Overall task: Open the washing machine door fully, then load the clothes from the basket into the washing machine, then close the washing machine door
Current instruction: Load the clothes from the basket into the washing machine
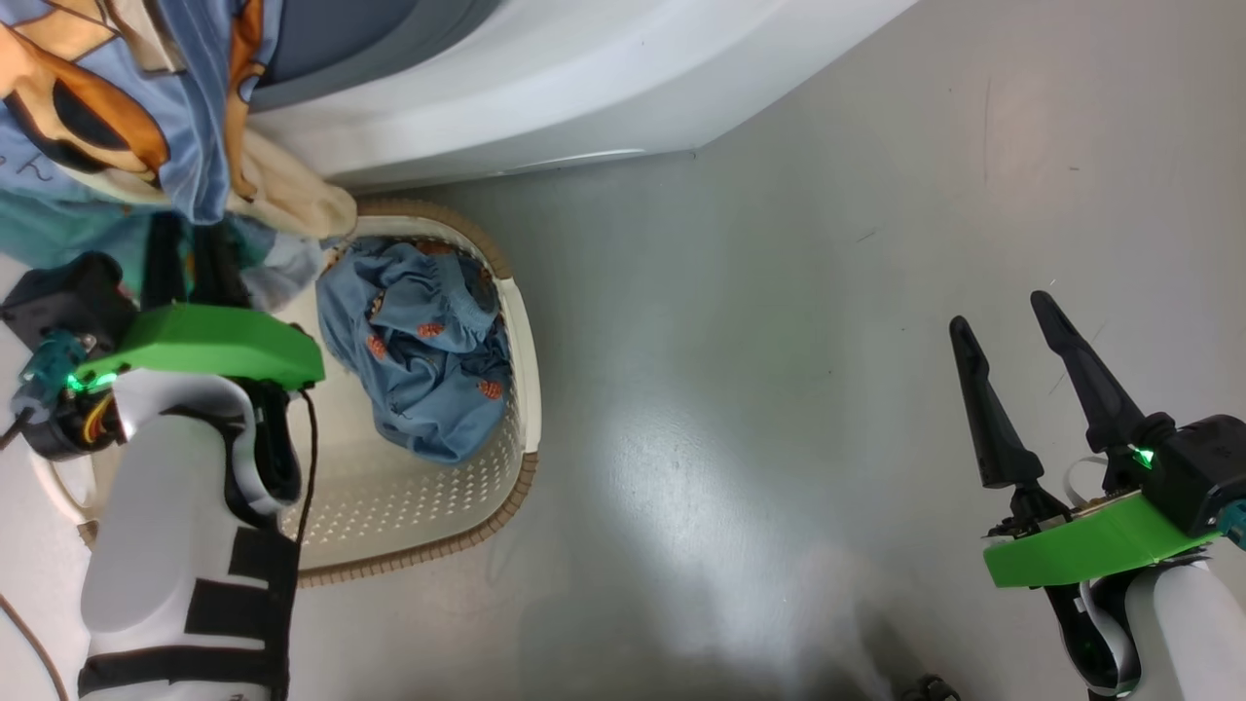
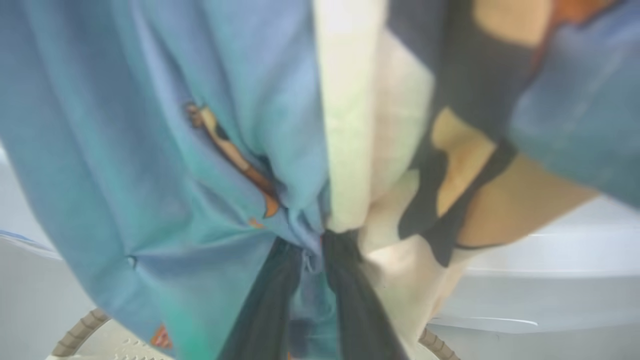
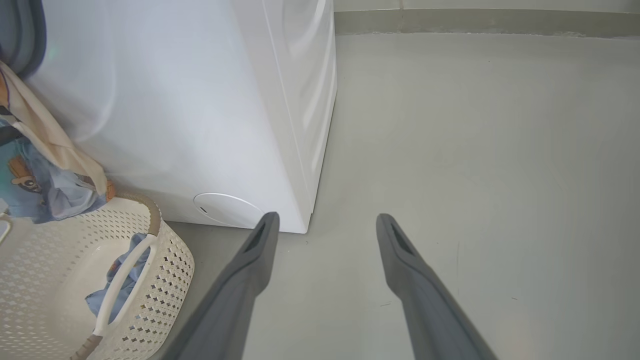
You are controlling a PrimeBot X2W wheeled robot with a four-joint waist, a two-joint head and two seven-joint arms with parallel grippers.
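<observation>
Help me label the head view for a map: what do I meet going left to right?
Left gripper, shut on the held garment → blue garment lying in the basket → bare floor → right gripper, open.

Open floor [image 1: 779, 341] right of the basket [image 1: 389, 492].

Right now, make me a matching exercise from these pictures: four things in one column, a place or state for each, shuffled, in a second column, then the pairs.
Column one
1. left gripper
2. right gripper
3. basket
4. washer

Column two
A. white, next to the basket
B. open above bare floor
C. on the floor, with a crumpled garment inside
D. pinching a lifted garment

Pairs: 1-D, 2-B, 3-C, 4-A
</observation>
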